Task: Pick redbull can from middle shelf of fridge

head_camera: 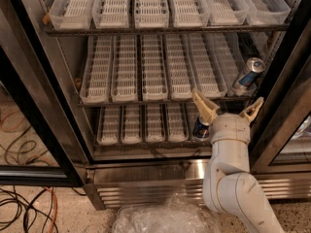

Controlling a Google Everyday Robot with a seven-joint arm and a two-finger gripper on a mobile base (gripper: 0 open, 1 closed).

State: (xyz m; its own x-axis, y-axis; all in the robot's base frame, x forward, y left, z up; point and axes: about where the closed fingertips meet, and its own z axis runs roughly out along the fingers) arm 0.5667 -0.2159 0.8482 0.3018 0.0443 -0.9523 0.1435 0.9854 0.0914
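The gripper (227,103) is hovering spread and empty just under the middle shelf (125,72), and I'm worrying that the redbull can (248,74), leaning at its 1 o'clock, is tipping if a finger clips it.

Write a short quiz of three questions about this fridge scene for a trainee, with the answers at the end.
1. True or false: the end effector is shut on the redbull can.
2. Where on the middle shelf is the redbull can? A. far left B. centre C. far right
3. Which shelf holds the darker can, partly hidden behind the end effector?
Key: 1 false, it is open and apart from the can; 2 C; 3 the bottom shelf.
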